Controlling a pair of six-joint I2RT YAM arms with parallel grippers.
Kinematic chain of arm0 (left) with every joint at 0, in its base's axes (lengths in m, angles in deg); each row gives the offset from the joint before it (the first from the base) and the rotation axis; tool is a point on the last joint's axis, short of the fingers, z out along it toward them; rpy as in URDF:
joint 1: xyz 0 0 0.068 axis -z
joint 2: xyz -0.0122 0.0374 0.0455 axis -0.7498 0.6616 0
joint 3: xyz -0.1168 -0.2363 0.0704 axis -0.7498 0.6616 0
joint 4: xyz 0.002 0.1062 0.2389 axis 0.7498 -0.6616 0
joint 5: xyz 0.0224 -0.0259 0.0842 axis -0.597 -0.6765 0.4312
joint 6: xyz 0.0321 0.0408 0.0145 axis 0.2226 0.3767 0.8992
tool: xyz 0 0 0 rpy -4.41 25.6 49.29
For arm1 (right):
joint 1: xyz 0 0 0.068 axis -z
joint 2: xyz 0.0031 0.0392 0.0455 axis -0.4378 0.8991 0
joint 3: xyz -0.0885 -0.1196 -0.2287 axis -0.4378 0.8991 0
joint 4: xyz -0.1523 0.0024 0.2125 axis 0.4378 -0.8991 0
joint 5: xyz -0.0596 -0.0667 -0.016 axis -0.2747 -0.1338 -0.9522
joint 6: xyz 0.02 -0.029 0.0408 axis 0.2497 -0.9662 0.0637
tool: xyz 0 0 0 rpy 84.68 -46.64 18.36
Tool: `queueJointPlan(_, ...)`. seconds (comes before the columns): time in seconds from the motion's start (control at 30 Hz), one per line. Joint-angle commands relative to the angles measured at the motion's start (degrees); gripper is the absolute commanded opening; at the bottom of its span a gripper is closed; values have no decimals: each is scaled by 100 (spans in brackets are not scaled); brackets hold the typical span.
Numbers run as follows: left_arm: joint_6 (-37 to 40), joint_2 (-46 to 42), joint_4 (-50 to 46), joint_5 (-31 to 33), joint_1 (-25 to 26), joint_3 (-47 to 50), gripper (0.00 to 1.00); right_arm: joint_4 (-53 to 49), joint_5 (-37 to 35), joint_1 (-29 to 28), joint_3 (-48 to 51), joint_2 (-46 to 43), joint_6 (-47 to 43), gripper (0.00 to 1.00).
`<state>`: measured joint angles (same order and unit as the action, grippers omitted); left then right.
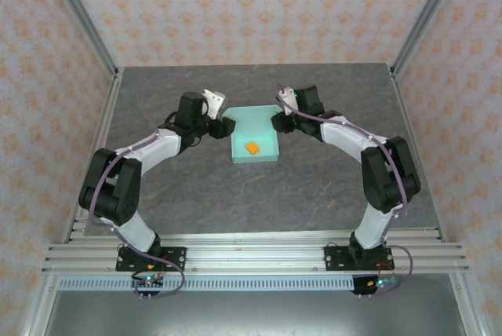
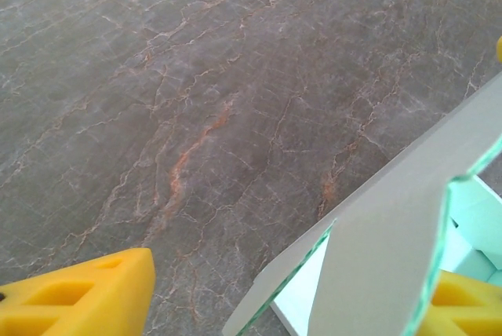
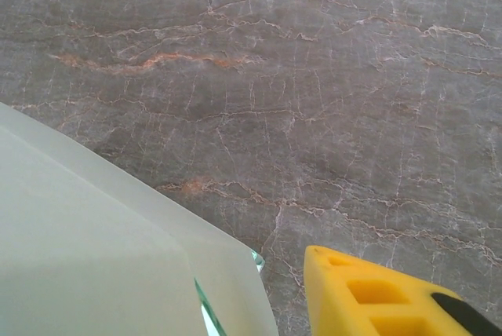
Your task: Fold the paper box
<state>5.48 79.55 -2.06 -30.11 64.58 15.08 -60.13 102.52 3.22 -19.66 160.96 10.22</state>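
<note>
The paper box [image 1: 263, 128] is a pale mint open tray with raised walls at the middle of the table. My left gripper [image 1: 227, 126] is at its left wall near the far corner. In the left wrist view that wall [image 2: 392, 234] stands between the yellow fingers [image 2: 86, 297], close to the right one, with a wide gap on the left. My right gripper [image 1: 276, 122] is at the box's far right corner. In the right wrist view the card [image 3: 94, 250] hides one finger, and the other finger [image 3: 369, 297] stands a little apart from it.
A tiny orange piece [image 1: 252, 147] lies inside the box. The grey marbled table [image 1: 314, 187] is bounded by metal frame posts [image 1: 98, 140] and patterned walls on three sides. Both arm bases sit on the rail at the near edge.
</note>
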Motion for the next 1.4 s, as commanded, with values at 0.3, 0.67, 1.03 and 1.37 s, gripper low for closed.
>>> queueJointPlan(0.3, -20, 238, -313, -66, -37, -366, 43, -111, -535, -211, -353, 135, -113, 25)
queueJointPlan(0.67, -95, 108, -465, 213, -27, -326, 28, -320, -1100, -352, -482, 222, 54, 16)
queueJointPlan(1.03, -501, 137, -124, 422, 127, -308, 13, -456, -1988, -755, -641, 215, 976, 8)
queueJointPlan(1.37, -2346, 51, -104, 2833, 885, -328, 7, -758, -4007, -1239, -890, 395, 2607, 3)
